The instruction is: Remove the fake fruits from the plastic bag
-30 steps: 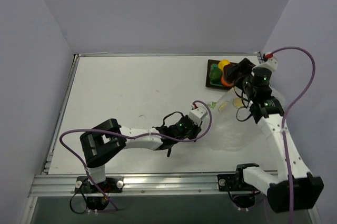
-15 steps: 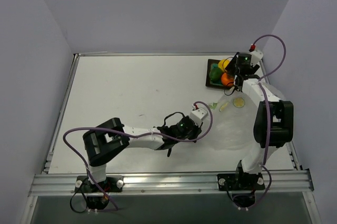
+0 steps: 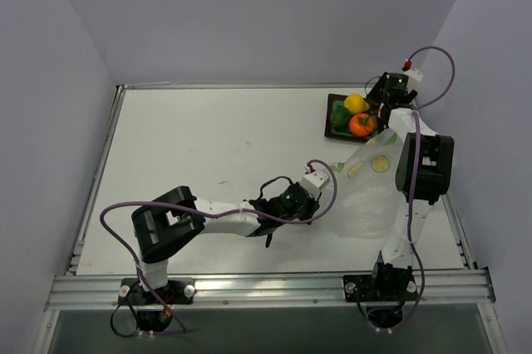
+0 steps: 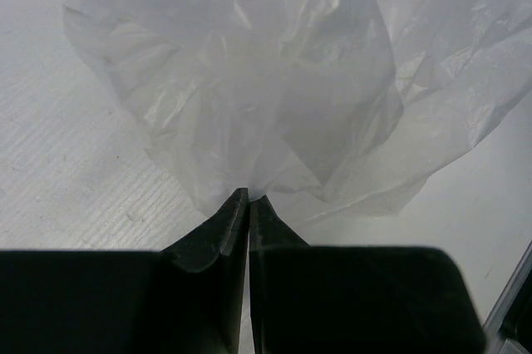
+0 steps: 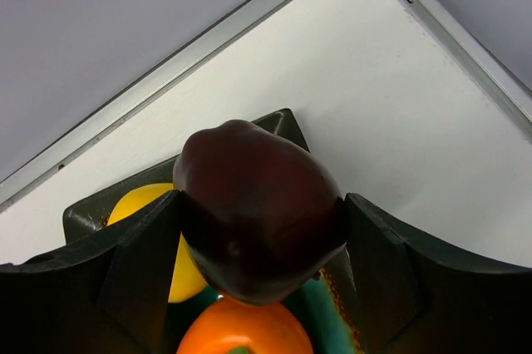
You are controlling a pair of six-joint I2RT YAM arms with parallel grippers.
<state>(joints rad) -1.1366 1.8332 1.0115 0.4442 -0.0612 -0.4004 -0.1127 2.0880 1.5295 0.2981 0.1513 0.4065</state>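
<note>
The right gripper (image 5: 262, 242) is squeezing the dark red fruit (image 5: 249, 196) between its fingers, over the dark tray (image 5: 91, 217). The yellow lemon (image 5: 145, 204) and orange fruit (image 5: 241, 333) are sitting just under it. The left gripper (image 4: 248, 200) is pinching the plastic bag (image 4: 249, 80) tight at its fingertips.

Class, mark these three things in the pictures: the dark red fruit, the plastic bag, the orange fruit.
dark red fruit (image 5: 262, 221), right wrist view, middle of its glossy skin.
plastic bag (image 4: 249, 80), left wrist view, crinkled middle.
orange fruit (image 3: 361, 125), top external view, its upper side.
</note>
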